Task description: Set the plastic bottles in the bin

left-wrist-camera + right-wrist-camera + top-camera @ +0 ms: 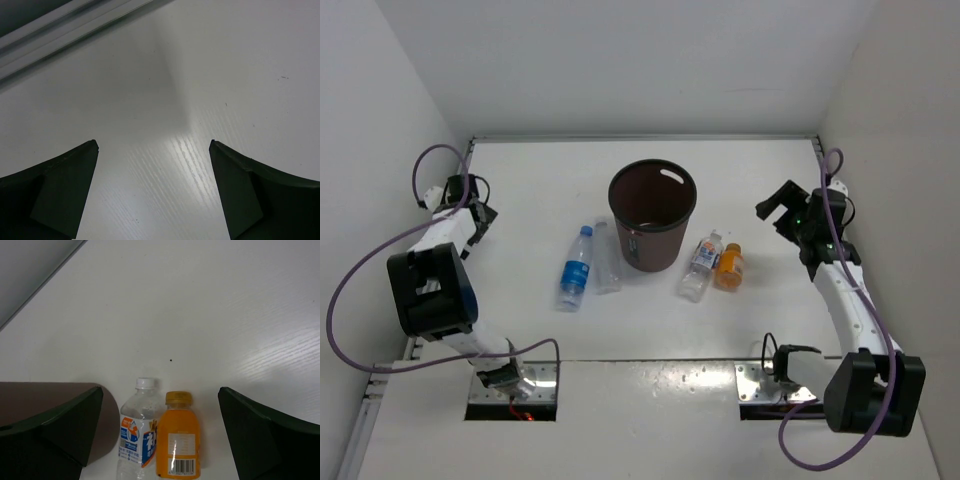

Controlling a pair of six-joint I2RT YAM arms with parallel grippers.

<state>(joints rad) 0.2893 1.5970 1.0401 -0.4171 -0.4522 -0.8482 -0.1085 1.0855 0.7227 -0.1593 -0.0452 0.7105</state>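
Note:
The dark brown bin (pixel 653 215) stands upright mid-table. Left of it lie the blue-capped bottle (pixel 575 268) and the plain clear bottle (pixel 607 258). Right of it lie the white-label bottle (pixel 700 265) and the short orange bottle (pixel 728 266), side by side. In the right wrist view the white-label bottle (pixel 138 435) and the orange bottle (pixel 178 437) show between the fingers, with the bin's side (pixel 50 405) at left. My right gripper (pixel 777 212) is open and empty, up and to the right of those two. My left gripper (pixel 475 222) is open and empty at the far left.
White walls close the table on three sides. A metal rail (pixel 65 35) runs along the table edge by the left gripper. Purple cables (pixel 360 270) loop off both arms. Two metal base plates (pixel 760 380) sit at the near edge.

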